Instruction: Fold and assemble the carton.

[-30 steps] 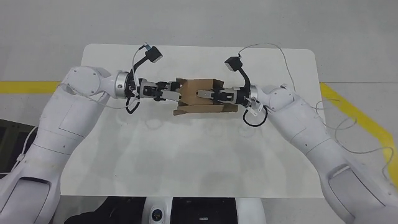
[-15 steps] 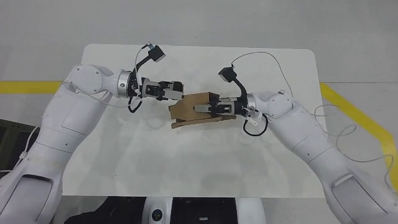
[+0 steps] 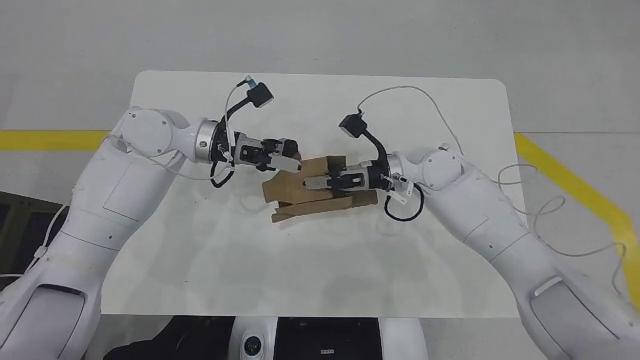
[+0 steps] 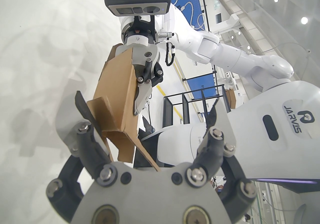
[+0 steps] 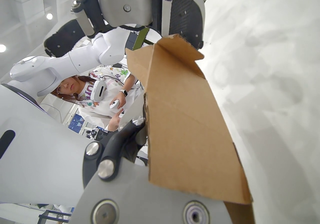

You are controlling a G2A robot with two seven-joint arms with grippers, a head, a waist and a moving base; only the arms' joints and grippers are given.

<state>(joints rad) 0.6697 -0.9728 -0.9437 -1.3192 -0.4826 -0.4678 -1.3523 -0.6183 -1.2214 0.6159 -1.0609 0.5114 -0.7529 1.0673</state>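
Top view: carton [image 3: 283,190], part-folded, mid table [image 3: 180,250]; right gripper [image 3: 316,180] clamped on its side; left gripper [image 3: 291,155] spread wide at end flap [image 4: 101,110], holding nothing. Step judged: flap folding. Next likely: push flap inward.

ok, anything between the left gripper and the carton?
Nothing visible. The left gripper is open right at the carton's near end, with a flap beside one finger; contact is hard to tell. The right gripper is shut on the carton's other end, clear of that approach.
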